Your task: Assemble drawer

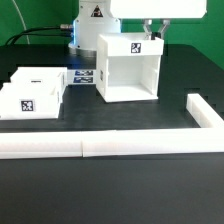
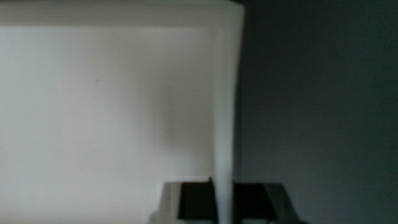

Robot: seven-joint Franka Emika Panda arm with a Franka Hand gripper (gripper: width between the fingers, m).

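Gripper (image 1: 152,36) clamped on 1 o'clock side wall of white plastic boxy open-fronted drawer housing (image 1: 125,72) centre-frame, small white trays (image 1: 28,98) at its 8 o'clock; likely light, stiff, slick, hold by walls.

White housing wall (image 2: 107,100) close up, thin edge pinched between pincer (image 2: 226,195) fingers, dark table (image 2: 329,100) beside

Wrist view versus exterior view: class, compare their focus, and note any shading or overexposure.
Wrist view: soft all over; the housing wall is a pale, featureless blur, and the claw is dark and unfocused. Exterior view: sharper, the housing's tag distinct, its inside shaded; the two trays look nearly overexposed against the dark table.
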